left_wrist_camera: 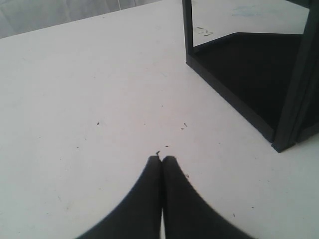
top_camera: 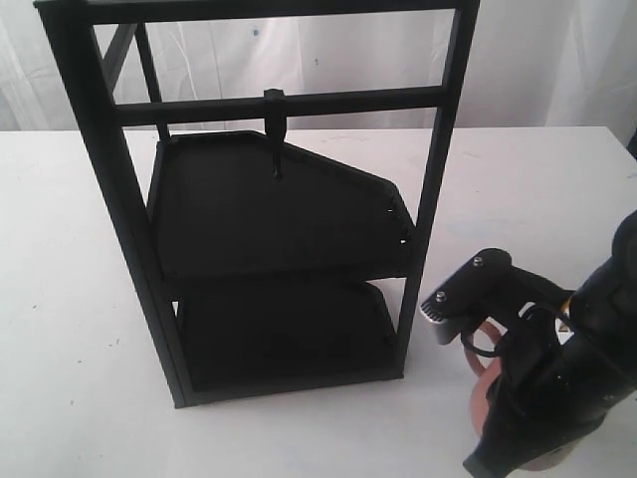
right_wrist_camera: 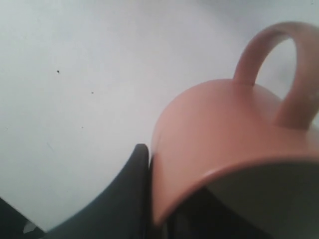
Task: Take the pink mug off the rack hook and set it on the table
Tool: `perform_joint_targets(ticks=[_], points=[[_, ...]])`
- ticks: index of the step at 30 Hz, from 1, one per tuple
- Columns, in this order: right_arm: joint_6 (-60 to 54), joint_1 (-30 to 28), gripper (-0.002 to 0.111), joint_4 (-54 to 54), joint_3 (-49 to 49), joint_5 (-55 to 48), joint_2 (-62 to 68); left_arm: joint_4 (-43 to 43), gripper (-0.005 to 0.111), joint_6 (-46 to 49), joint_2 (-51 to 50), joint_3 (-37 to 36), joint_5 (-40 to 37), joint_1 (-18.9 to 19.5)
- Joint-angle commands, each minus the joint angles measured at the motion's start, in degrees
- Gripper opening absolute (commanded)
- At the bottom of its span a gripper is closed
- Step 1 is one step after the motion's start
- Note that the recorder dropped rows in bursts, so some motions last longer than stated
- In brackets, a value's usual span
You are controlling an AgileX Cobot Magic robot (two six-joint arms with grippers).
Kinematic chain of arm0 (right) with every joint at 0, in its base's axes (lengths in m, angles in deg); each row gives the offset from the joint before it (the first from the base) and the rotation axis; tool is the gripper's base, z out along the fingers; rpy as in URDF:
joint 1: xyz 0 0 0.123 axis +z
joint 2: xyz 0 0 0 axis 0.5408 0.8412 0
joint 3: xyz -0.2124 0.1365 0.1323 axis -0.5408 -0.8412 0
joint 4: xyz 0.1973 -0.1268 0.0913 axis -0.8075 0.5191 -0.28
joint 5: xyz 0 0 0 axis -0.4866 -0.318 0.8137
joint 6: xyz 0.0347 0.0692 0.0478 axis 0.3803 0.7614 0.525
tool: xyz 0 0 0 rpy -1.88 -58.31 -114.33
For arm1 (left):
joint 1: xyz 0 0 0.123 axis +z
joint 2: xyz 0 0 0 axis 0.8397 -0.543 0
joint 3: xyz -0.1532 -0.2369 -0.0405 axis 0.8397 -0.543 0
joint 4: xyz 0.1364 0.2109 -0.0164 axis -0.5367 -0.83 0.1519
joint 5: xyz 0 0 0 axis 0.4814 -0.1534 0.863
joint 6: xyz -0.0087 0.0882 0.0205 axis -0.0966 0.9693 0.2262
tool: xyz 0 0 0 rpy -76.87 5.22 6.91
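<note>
The pink mug [right_wrist_camera: 224, 134] is off the rack, and my right gripper [right_wrist_camera: 155, 169] is shut on its rim. One finger [right_wrist_camera: 130, 194] presses on the outer wall; the other is hidden inside the mug. The loop handle [right_wrist_camera: 294, 74] points away from the fingers. In the exterior view only slivers of the mug [top_camera: 479, 396] show behind my right arm [top_camera: 557, 378], low at the table's [top_camera: 80, 329] front right; contact with the tabletop cannot be told. The rack hook [top_camera: 277, 149] hangs bare from the rack's [top_camera: 109, 189] crossbar. My left gripper [left_wrist_camera: 162, 160] is shut and empty over the table [left_wrist_camera: 75, 99].
The rack's two dark shelves [top_camera: 269, 214] fill the middle of the table. Its bottom corner post [left_wrist_camera: 289, 124] stands close to my left gripper. A white curtain [top_camera: 557, 60] hangs behind the table.
</note>
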Motion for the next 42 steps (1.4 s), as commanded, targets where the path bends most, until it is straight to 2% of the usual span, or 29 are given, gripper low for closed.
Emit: perform_joint_targets(ticks=[1,20,39,42], points=[[-1.94,0.08,0.0,-1.2,-0.13,1.95,2.75,0.09,0.0,0.19,0.3,-0.24,-0.03,0.05],[-2.16,0.08,0.0,-1.2,-0.13,6.47,10.35,0.09,0.0,0.19,0.3,-0.24,-0.03,0.05],[-3.79,0.08,0.0,-2.44,-0.13,6.24,10.35,0.09,0.0,0.19,0.3,-0.24,-0.03,0.05],[-4.37,0.08,0.004,-3.04,-0.13,6.24,10.35,0.09,0.0,0.19,0.3,-0.24,-0.03,0.05]])
